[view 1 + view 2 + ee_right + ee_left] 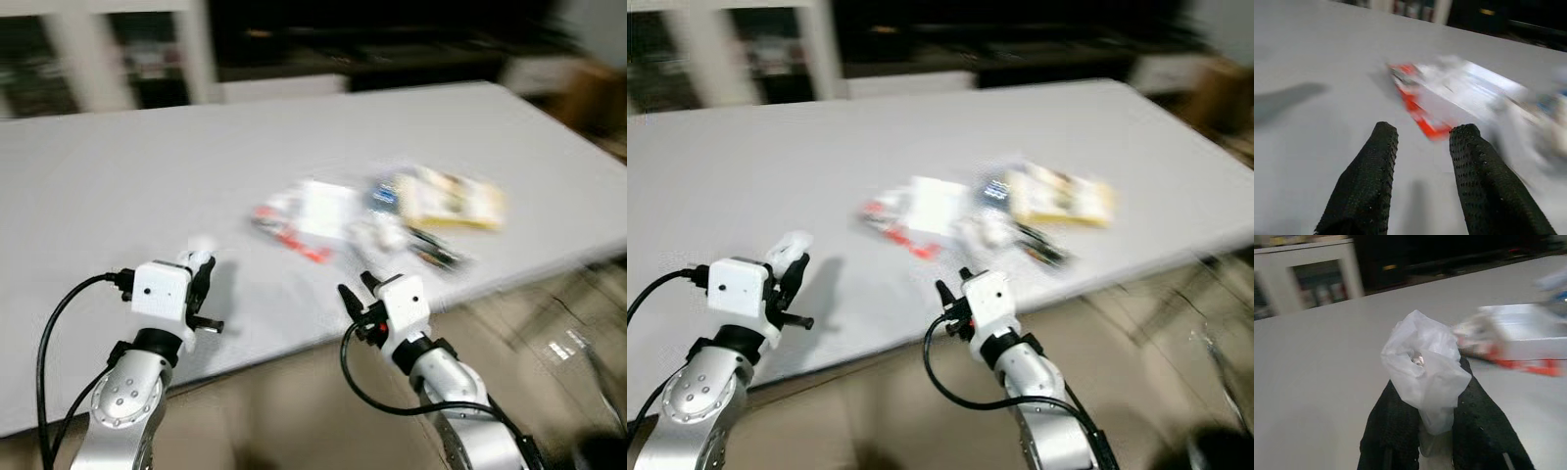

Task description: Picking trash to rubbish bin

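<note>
Left wrist view has my left gripper point(1437, 426) pinching a crumpled white plastic wad point(1424, 366) between its two black fingers point(1393, 431), held low over the grey worktop point(118, 176); in the left eye view the same wad shows as a small white lump at lower left of the frame, above the left gripper near the worktop's front edge. Grip looks shallow: most of the wad bulges above the fingertips, so I judge it could slip out on any swing or while walking. My right gripper point(1420, 171) is spread and holding nothing, at lower centre of the left eye view by the worktop edge, aimed at the red and white packet point(294, 227). Rest of the trash sits mid-frame right: a yellow packet point(453, 201) and some small dark bits beside it, too blurred to name. The frames are smeared, so the camera seems to be moving, and reaching for the red and white packet now risks a miss or shoving it into the pile. The right gripper is close to the worktop edge, so a low approach could clip it. No rubbish bin visible here, so the carry route is unknown.
</note>
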